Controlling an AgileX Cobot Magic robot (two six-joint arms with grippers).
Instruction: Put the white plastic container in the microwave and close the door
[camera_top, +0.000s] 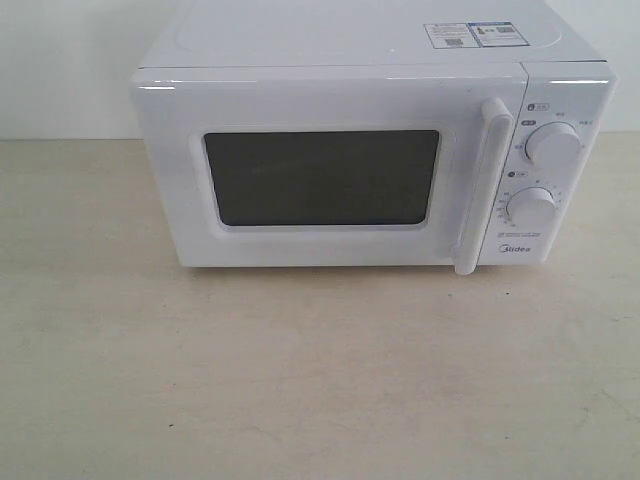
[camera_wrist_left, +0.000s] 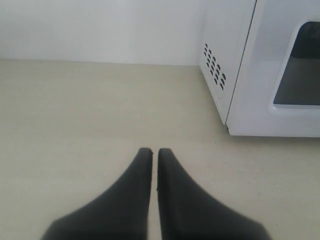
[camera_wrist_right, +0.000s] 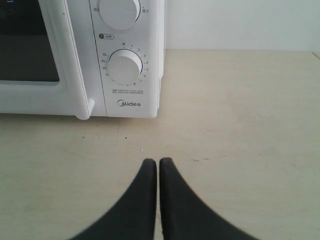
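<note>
The left tool (camera_wrist_left: 154, 150) and right tool (camera_wrist_right: 158, 160) are held closed and empty over the bench (camera_top: 300, 380), with the microwave (camera_top: 330, 40) ahead of them, its door (camera_top: 320, 105) shut.

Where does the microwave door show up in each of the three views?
Exterior view: door, shut, mid-frame, facing the camera.
Left wrist view: its hinge-side part, beside the vented side wall.
Right wrist view: its handle side, beside the knobs.
Shared landmark: the dark window.
</note>
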